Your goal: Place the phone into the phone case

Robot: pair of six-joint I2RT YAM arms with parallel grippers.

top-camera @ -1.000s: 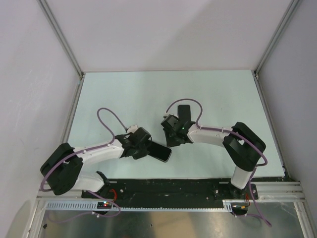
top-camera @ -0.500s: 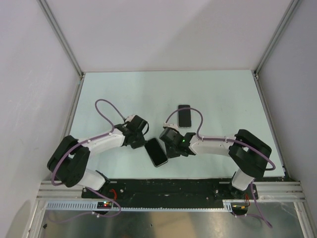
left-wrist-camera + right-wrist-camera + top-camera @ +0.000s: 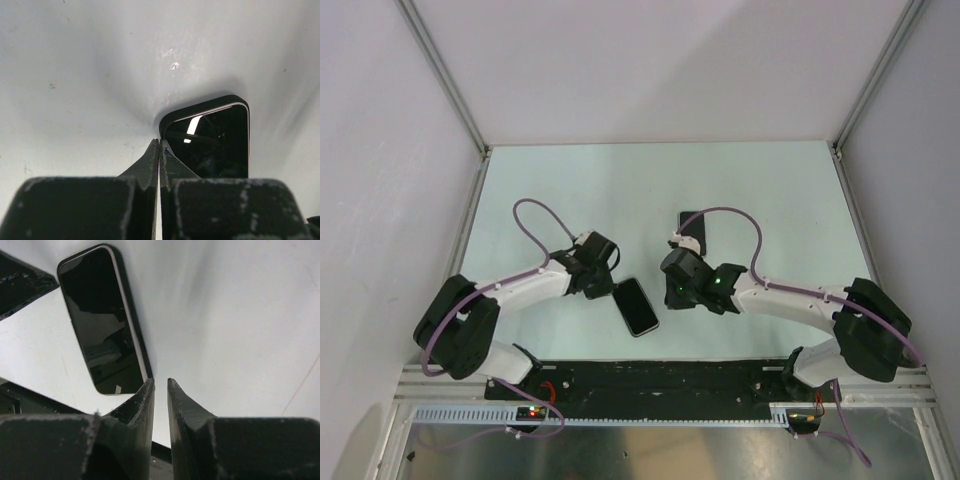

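- The phone (image 3: 636, 306) (image 3: 212, 140) (image 3: 102, 322) lies flat on the pale tabletop (image 3: 570, 190), glossy screen up. Its long axis runs on a diagonal, the far end swung left and the near end swung right.
- Beyond the phone, to the right and well apart from it, lies a dark slab that looks like the phone case (image 3: 694, 228). Nothing shows inside it, and the right arm's cable loops across it.
- The left tool (image 3: 610, 286) (image 3: 159, 145) sits at the phone's far left corner, its fingers pressed together on nothing.
- The right tool (image 3: 670, 297) (image 3: 160, 382) is just beside the phone's right edge, its fingers a narrow slit apart with nothing between them.
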